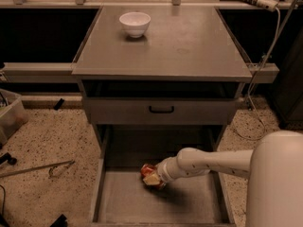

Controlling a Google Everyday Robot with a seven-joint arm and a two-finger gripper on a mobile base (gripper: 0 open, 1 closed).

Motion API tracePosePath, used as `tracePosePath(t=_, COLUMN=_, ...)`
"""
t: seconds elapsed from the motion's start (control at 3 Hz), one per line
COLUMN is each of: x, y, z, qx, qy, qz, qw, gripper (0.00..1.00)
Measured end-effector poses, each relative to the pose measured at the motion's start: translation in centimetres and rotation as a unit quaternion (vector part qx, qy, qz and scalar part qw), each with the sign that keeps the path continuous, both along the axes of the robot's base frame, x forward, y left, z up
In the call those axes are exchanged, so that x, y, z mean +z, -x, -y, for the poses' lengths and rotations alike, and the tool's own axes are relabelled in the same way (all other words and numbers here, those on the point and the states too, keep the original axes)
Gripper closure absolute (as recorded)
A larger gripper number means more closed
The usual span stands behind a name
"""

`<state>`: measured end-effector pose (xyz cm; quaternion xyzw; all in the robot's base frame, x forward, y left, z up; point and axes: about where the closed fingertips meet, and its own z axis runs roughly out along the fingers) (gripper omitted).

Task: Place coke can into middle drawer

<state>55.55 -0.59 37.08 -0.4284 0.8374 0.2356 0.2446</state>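
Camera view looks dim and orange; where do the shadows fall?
Camera view: warm, dim light; the white bowl casts a soft shadow on the cabinet top, the recess beneath is dark, and the gripper at the coke can shades the middle drawer floor.
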Motion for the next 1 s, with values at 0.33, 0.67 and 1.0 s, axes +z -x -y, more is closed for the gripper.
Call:
tracePosePath(t=0.33, x=0.00, y=0.00, z=0.00, qx=0.000, qy=0.000, qz=0.000, qw=1.0000, gripper=0.11)
tracePosePath(t=0.67, x=0.00, y=0.00, z=-0.01, qx=0.000, qy=0.000, qz=0.000, qw=1.0000, gripper=0.00)
tracePosePath(t=1.0, x=0.00, y=0.00, z=-0.01, qx=0.000, qy=0.000, qz=0.000, qw=1.0000, gripper=0.00)
